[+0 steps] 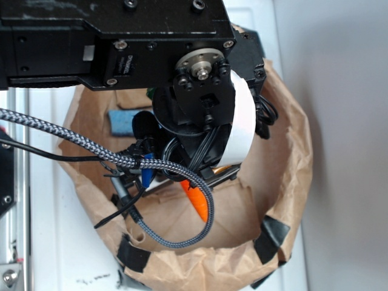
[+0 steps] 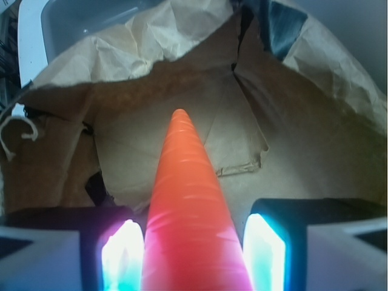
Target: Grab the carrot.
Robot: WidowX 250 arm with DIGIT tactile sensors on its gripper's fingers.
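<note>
Gripper (image 2: 193, 254) straddles the carrot (image 2: 185, 206), pads either side, contact unclear; I'd say squeeze firmly, then lift from the paper bag (image 2: 291, 151).

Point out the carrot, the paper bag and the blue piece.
carrot (image 2: 188, 206): wrist view, on its orange body between the fingers.
paper bag (image 1: 291, 151): exterior view, on its right wall.
blue piece (image 1: 123, 122): exterior view, on its visible flat face behind the arm.

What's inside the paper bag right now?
The carrot sits between the end effector fingers, above the paper bag floor. A blue piece lies at the back. The arm hides the rest.
</note>
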